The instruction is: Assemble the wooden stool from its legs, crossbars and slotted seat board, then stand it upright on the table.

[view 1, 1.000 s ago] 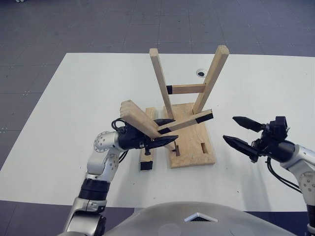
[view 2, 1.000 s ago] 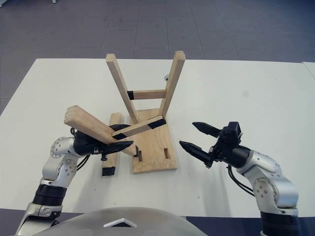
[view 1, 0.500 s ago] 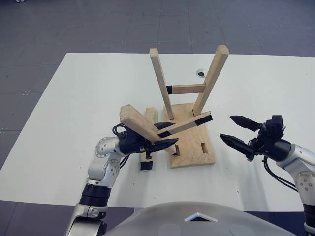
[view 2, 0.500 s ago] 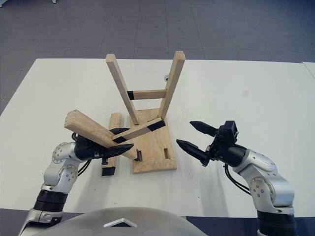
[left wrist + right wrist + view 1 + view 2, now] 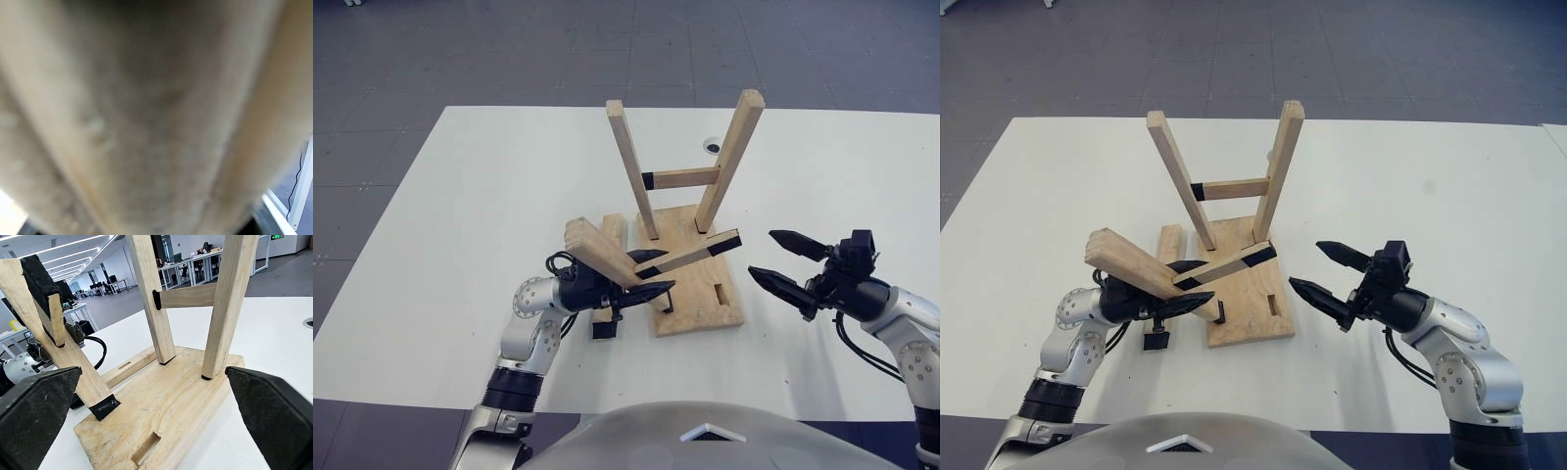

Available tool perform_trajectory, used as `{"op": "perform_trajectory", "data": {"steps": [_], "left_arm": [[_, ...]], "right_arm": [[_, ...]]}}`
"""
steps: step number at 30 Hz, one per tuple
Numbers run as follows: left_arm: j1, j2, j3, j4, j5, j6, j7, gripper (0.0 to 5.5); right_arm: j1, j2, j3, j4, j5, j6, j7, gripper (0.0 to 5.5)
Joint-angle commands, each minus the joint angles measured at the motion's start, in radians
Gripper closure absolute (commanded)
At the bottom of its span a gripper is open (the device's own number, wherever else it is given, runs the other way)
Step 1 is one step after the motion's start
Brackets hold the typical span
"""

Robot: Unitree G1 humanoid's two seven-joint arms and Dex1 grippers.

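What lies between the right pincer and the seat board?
Bare table top separates the right pincer from the seat board, per the left eye view.

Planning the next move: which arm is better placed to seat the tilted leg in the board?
Left, likely: the left gripper grips the tilted leg, its taped end at the seat board. The right gripper hangs open beside it.

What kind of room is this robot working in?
Probably a big open office or lab. Rows of desks stand behind under long ceiling lights, and grey floor tiles surround the white table.
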Motion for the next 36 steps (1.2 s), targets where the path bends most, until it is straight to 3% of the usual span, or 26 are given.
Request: {"op": "perform_trajectory", "data": {"steps": [1,12,19,23,28,32,36], "left_arm": [[-0.031,0.041,0.011,0.076,0.057,-0.013,-0.006,3.47],[0.007,0.106,-0.146,0.166,0.263,-0.248,-0.039,3.47],[0.01,0.159,-0.21,0.196,0.172,-0.107,-0.078,3.47],[-0.004,0.191,-0.224,0.193,0.109,0.049,-0.071,3.47],[-0.016,0.239,-0.254,0.168,0.099,0.175,-0.05,3.47],[-0.011,0.26,-0.292,0.172,0.223,0.076,0.008,3.47],[-0.005,0.271,-0.332,0.193,0.333,0.004,0.074,3.47]], "right_arm": [[0.002,0.001,-0.007,-0.014,-0.009,0.002,-0.003,0.04],[0.007,-0.02,-0.041,-0.004,-0.004,0.009,0.005,0.04],[0.009,-0.033,-0.072,0.01,-0.012,0.014,0.002,0.04],[-0.014,-0.052,-0.151,0.063,-0.011,0.025,-0.045,0.04],[-0.05,-0.033,-0.218,0.111,0.0,0.057,-0.16,0.04],[-0.144,0.036,-0.299,0.173,0.016,0.123,-0.439,0.04],[-0.165,0.085,-0.304,0.056,0.068,0.161,-0.579,0.04]]}}
